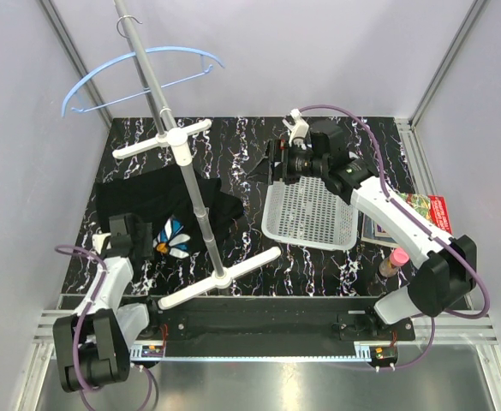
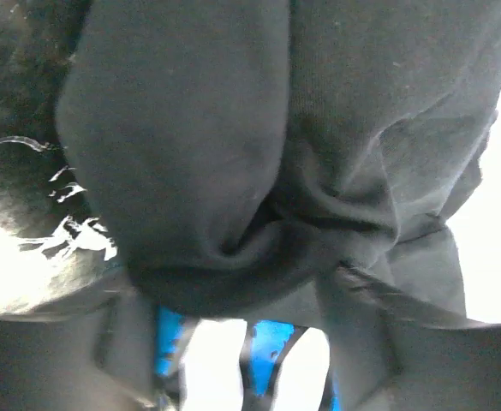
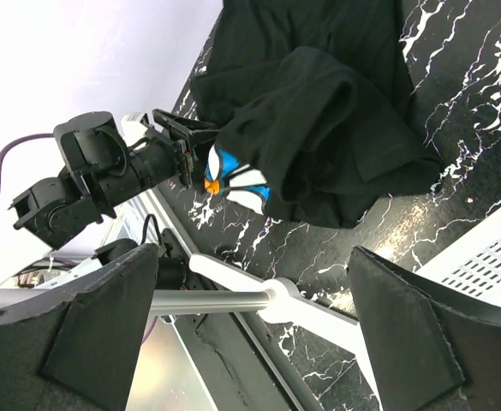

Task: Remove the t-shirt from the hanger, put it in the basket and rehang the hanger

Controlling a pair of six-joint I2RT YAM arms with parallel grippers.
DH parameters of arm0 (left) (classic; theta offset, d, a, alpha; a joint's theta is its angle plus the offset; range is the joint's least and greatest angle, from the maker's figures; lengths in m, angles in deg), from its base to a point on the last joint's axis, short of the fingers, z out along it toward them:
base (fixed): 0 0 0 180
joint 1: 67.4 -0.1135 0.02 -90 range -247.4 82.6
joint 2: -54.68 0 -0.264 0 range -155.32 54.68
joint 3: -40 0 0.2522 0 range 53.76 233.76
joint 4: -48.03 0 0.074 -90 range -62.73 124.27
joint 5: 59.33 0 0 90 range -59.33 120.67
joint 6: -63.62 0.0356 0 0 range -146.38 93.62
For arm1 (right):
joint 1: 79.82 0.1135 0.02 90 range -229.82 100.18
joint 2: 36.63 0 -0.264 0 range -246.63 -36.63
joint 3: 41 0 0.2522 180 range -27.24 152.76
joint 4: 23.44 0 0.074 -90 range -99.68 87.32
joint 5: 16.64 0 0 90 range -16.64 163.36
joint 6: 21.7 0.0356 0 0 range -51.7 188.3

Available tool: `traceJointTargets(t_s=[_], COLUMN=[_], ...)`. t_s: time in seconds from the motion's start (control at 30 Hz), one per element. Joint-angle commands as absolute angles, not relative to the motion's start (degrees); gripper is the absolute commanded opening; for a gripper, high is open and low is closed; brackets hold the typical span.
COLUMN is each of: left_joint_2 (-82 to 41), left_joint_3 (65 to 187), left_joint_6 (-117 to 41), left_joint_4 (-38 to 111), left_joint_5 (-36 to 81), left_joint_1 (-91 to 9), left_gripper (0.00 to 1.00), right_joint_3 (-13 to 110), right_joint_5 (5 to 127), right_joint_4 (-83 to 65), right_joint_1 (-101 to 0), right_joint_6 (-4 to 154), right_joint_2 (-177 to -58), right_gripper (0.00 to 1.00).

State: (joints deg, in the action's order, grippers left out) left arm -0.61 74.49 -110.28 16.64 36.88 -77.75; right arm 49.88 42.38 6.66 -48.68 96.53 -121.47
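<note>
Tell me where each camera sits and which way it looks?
Top external: high behind the arms, looking down on the table; both arms show.
Left wrist: on the left arm, close against the t-shirt; the left gripper's fingers show at the bottom corners.
Right wrist: on the right arm, looking across at the left gripper; the open right gripper frames the view.
All three show the t-shirt.

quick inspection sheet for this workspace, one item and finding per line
surface: black marbled table
job's things: t-shirt crumpled on the table, left side; hanger bare, up by the pole stand
clutter: white mesh tray, red booklet, pink-capped tube, all right side
end effectors: left end effector at the t-shirt, grip unclear; right end effector open, holding nothing
cables: purple cables looped along both arms
surroundings: grey walls, metal frame rails
</note>
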Motion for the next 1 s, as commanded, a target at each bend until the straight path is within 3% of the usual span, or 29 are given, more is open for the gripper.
traceJointTargets(t_s=[0.0, 0.07, 0.1, 0.13, 0.33, 0.5, 0.7, 0.97], left_joint_2=[2.89, 5.18, 6.5, 8.78, 17.13, 18.56, 10.85, 3.26], left_joint_3=[76.6, 78.18, 79.06, 80.81, 82.76, 87.24, 94.17, 102.36], left_joint_6=[-104.99, -101.2, -96.56, -94.78, -90.46, -87.56, -90.19, -92.2], left_joint_4=[25.39, 25.22, 24.52, 23.64, 23.81, 26.61, 41.11, 49.46], left_joint_5=[38.57, 37.27, 36.21, 33.42, 16.46, 13.88, 6.94, 1.4], left_joint_1=[-78.57, -78.57, -78.57, -78.65, -77.26, -67.77, -53.01, -44.99], left_gripper=[0.33, 0.1, 0.02, 0.0, 0.0, 0.0, 0.0, 0.0], right_joint_3=[49.66, 49.23, 49.22, 49.22, 50.63, 51.51, 48.97, 44.57], right_joint_5=[41.64, 39.8, 38.66, 37.43, 32.06, 29.95, 31.79, 36.0], right_joint_4=[5.09, 5.09, 5.09, 5.0, 4.83, 3.51, 0.53, -4.75], right_joint_1=[-48.26, -48.18, -48.17, -47.91, -47.47, -45.46, -41.94, -41.23], right_joint_6=[95.11, 94.58, 93.1, 92.04, 87.11, 85.1, 80.97, 75.34], right_joint_2=[-118.81, -119.07, -119.25, -119.51, -121.71, -121.89, -119.87, -116.18], right_gripper=[1.0, 1.0, 1.0, 1.0, 1.0, 1.0, 1.0, 1.0])
